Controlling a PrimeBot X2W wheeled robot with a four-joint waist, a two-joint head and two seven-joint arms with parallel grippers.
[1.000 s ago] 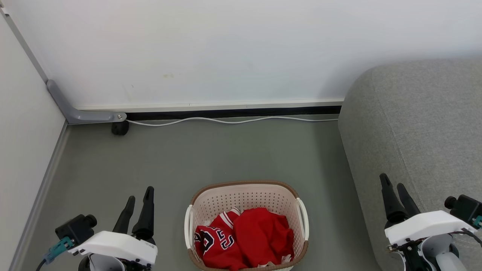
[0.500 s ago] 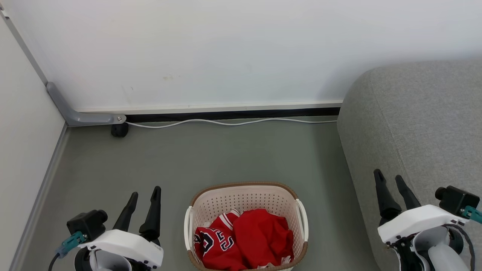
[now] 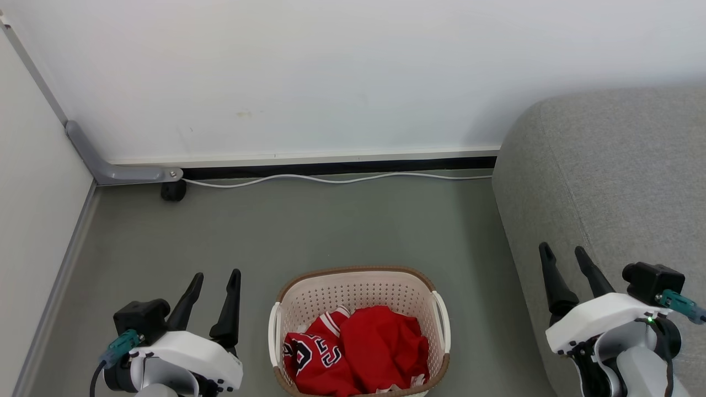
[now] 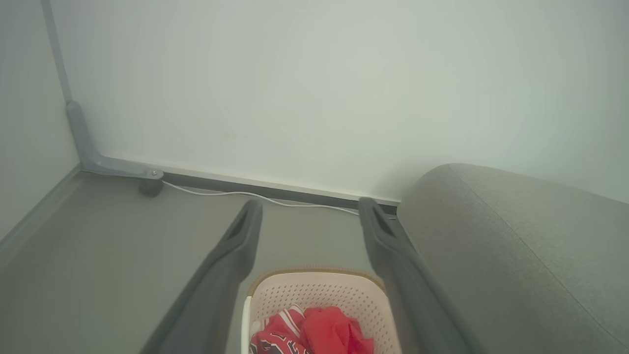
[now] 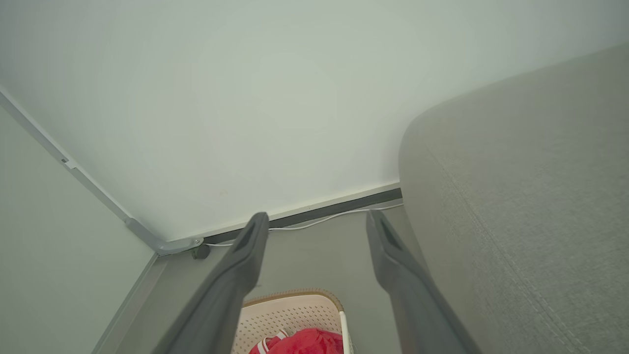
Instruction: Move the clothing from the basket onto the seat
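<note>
Over on the far left a pale side panel [image 3: 33, 193] runs into the corner. A grey bracket [image 3: 118, 172] bends down from it to the floor [image 3: 331, 231], with a small black foot [image 3: 172, 191] just under its end. The floor is a dull grey-green, smooth and matt. Along its far edge a black skirting strip [image 3: 342, 164] sits under the white back wall [image 3: 331, 71], which carries a faint yellowish smudge [image 3: 245, 114]. A thin white cable [image 3: 331, 178] trails along the foot of that wall from the black foot towards the seat [image 3: 618, 182]. Take the basket [image 3: 358, 271] as the centre of a dial, twelve pointing at the back wall. The left gripper [image 3: 217, 272] hangs at about nine o'clock, near the basket but apart from it, its two dark fingers [image 3: 229, 309] spread with only air between them. The basket stands on the floor, cream and perforated, with a brown rim and white handles [image 3: 444, 322] at three and nine. The clothing [image 3: 364, 353] lies bundled inside it, the lettered jersey [image 3: 309, 353] on the nine o'clock side and the plain red piece [image 3: 386, 347] heaped towards three, overlapping it. At three o'clock from the basket rises the seat, big, grey and woven, with a rounded padded edge and a strip of floor between the two. The right gripper [image 3: 561, 246] shows against that edge, fingers likewise parted and empty. Whether it touches the fabric I cannot tell.
</note>
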